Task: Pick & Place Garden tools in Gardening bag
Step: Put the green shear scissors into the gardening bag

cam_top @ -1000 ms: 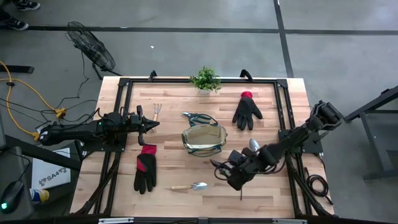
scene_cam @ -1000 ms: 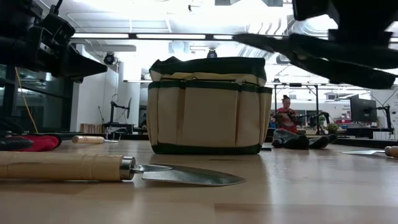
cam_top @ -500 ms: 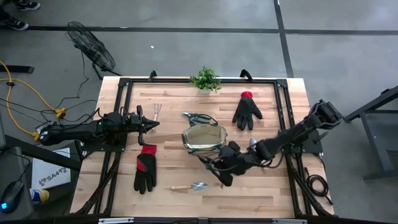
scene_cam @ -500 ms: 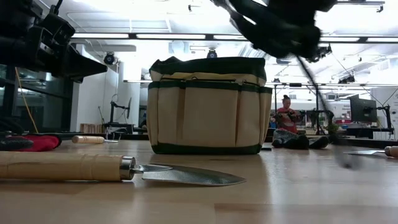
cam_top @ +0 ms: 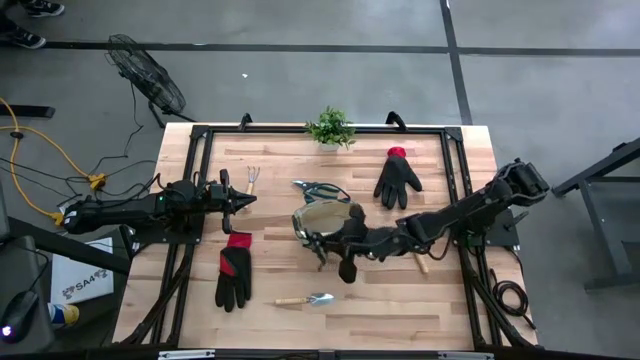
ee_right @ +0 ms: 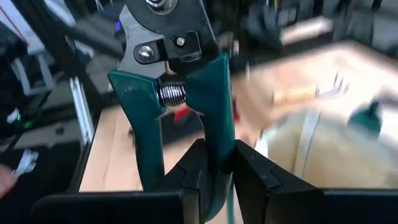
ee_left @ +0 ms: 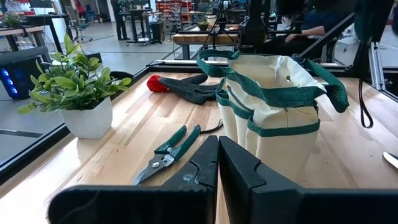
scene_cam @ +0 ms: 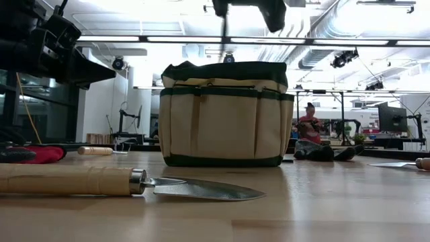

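Note:
The khaki gardening bag [cam_top: 328, 222] stands open at the table's middle; it also shows in the low view [scene_cam: 225, 114]. My right gripper [cam_top: 330, 246] hovers over the bag's near rim, shut on green-handled pruning shears [ee_right: 171, 87]. My left gripper [cam_top: 240, 200] is shut and empty, left of the bag. A second pair of shears [cam_top: 318, 188] lies beyond the bag. Gloves lie at the far right [cam_top: 398, 175] and near left [cam_top: 234, 270]. A trowel [cam_top: 305, 299] lies near the front edge and another [cam_top: 418, 258] under the right arm. A small rake [cam_top: 253, 178] lies at the far left. My right gripper pinches one green handle [ee_right: 216, 127] of the shears between its two fingers, below the spring. The other handle [ee_right: 134, 118] runs free beside one finger. The shears point away from the gripper, pivot end foremost, lifted clear above the bag.
A small potted plant [cam_top: 330, 127] stands at the far edge. A black metal frame [cam_top: 200, 135] borders the tabletop. Bare wood lies to the right of the bag and along the front edge.
My right gripper, still shut on the shears, has risen and gone from the table's near right toward the left and far edge, ending over the bag's near rim. In the low view it has climbed to the picture's top.

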Controlling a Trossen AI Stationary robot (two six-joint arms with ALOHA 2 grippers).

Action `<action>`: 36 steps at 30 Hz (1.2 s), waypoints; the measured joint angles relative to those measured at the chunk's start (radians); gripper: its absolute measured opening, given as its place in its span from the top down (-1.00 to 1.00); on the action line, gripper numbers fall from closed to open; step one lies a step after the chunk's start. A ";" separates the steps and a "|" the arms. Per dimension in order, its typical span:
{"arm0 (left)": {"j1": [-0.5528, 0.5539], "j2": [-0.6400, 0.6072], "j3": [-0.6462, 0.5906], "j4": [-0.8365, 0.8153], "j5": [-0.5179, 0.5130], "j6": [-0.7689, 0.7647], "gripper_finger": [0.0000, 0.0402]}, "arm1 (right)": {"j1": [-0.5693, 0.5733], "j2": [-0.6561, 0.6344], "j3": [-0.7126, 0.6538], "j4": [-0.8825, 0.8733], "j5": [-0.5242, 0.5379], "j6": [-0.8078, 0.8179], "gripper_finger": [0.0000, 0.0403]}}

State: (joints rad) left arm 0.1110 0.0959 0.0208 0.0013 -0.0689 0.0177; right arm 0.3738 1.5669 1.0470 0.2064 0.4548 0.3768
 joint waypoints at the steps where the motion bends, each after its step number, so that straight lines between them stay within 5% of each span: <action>1: 0.000 0.000 0.000 0.000 0.000 0.000 0.95 | -0.005 0.000 0.000 0.034 0.007 -0.033 0.77; 16: 0.000 0.000 0.000 0.000 0.000 0.000 0.95 | -0.036 0.000 0.001 0.279 0.232 -0.336 0.77; 36: 0.000 0.000 0.000 0.000 0.000 0.000 0.95 | -0.036 0.000 0.001 0.107 0.539 -0.347 0.77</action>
State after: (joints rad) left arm 0.1112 0.0959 0.0208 0.0013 -0.0689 0.0177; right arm 0.3374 1.5667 1.0477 0.3137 0.9935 0.0294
